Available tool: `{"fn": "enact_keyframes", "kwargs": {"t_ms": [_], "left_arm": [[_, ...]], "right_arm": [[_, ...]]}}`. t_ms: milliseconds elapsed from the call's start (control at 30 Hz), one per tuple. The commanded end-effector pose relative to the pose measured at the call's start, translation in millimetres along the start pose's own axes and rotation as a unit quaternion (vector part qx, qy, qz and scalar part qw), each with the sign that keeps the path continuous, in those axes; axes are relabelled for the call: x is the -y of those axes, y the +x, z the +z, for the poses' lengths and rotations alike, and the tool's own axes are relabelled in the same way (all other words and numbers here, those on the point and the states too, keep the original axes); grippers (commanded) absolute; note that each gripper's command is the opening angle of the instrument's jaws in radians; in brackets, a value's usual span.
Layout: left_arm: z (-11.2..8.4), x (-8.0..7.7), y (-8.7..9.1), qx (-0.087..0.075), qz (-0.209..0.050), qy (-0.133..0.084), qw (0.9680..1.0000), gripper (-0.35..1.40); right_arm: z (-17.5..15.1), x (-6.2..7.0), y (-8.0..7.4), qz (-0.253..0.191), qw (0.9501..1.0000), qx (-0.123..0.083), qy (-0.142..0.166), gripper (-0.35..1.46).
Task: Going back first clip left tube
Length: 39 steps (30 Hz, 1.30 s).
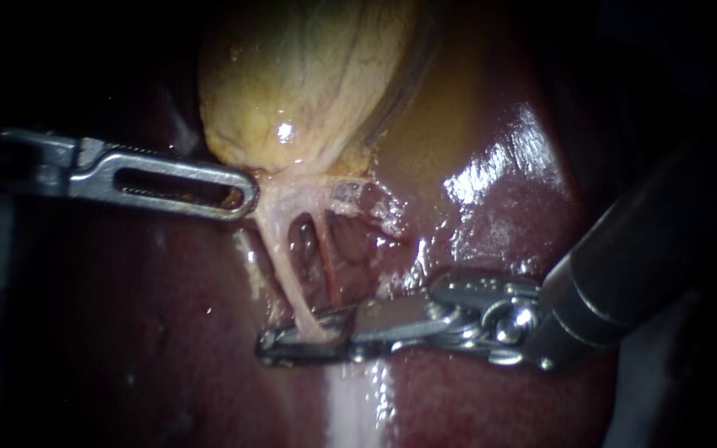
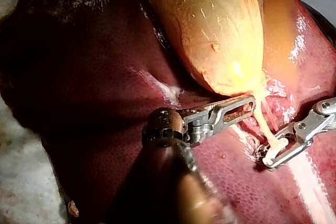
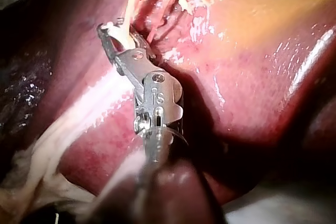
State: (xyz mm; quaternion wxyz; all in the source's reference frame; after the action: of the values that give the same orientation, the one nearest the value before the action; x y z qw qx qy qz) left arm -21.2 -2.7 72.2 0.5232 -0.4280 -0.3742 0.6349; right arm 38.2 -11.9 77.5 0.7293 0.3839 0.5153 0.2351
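Observation:
The yellow gallbladder [image 1: 292,91] lies on the dark red liver [image 1: 491,224]. From its neck two tubes run down: a pale left tube [image 1: 280,257] and a thin reddish right tube [image 1: 329,270]. My left instrument [image 1: 244,192] comes in level from the left, its slotted jaws shut on the tissue at the gallbladder's neck [image 2: 250,103]. My right instrument [image 1: 292,340] reaches in from the right. Its jaws stand open astride the lower end of the left tube [image 2: 261,121]. A small white clip [image 2: 274,147] shows across the tube between them [image 3: 114,29].
A pale streak [image 1: 350,406] runs down the liver below the right instrument's jaws. Glossy wet liver [image 1: 499,174] lies above the right instrument's shaft [image 1: 641,249]. Frayed pale tissue [image 1: 367,199] spreads between the tubes and the gallbladder's neck.

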Motion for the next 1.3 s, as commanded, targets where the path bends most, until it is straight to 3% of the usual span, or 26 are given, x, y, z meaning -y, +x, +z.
{"fn": "enact_keyframes", "kwargs": {"t_ms": [33, 400, 900, 1100, 1300], "left_arm": [[0.0, 0.0, 0.0, 0.000, 0.000, 0.000, 1.0000, -0.35], [-0.1, 0.0, -0.1, 0.000, 0.000, 0.000, 1.0000, -0.35], [-0.1, 0.0, -0.1, 0.000, 0.000, 0.000, 1.0000, -0.35], [-0.2, 0.0, -0.1, 0.000, 0.000, 0.000, 1.0000, -0.35], [-0.2, 0.0, -0.1, 0.000, 0.000, 0.000, 1.0000, -0.35]], "right_arm": [[-0.2, 0.0, 0.3, -0.005, 0.9999, -0.007, -0.007, 0.49], [-1.8, -0.1, 1.3, -0.039, 0.9992, -0.008, -0.009, 0.50], [-5.5, 0.0, 2.4, -0.040, 0.9990, -0.013, -0.016, 0.50], [-7.8, 0.5, 2.8, -0.049, 0.9987, -0.012, -0.012, 0.50], [-11.4, 1.0, 4.3, -0.065, 0.9976, -0.015, -0.017, 0.50]]}}
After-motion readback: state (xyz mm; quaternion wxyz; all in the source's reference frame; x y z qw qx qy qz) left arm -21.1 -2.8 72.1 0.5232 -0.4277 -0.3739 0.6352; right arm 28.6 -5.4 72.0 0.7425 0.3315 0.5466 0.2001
